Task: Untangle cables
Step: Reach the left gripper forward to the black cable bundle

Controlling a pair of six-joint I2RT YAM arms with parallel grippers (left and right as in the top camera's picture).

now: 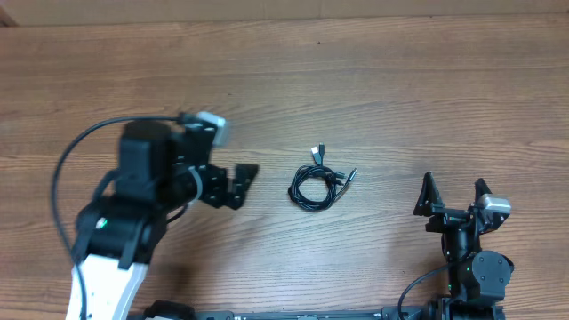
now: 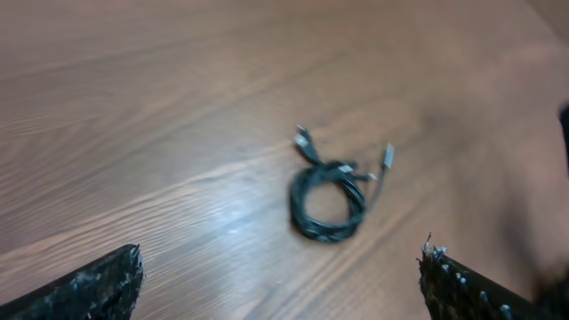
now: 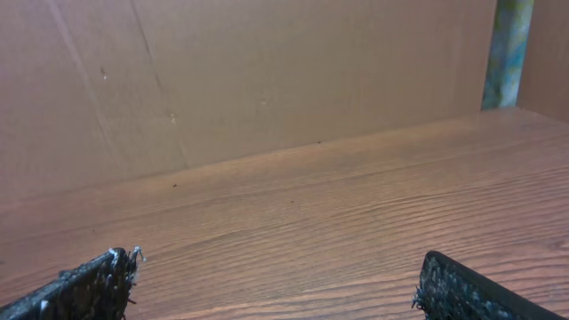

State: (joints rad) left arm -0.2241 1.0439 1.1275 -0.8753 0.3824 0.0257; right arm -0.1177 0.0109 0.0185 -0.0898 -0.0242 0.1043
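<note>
— The table (image 2: 133, 107)? Wood grain, smooth, a faint sheen.
— The cables (image 2: 311, 227): black, slightly glossy, with silvery metallic tips. Pads (image 2: 93, 286) on the left gripper (image 2: 281, 267) look matt, rough, frayed at the edges.

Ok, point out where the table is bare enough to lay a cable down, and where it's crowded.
Widest bare wood: the far strip of the brown wooden table beyond the coiled bundle of thin black cables. Also free: the gap between bundle and open right gripper. Tightest: between the open left gripper and the bundle.
</note>
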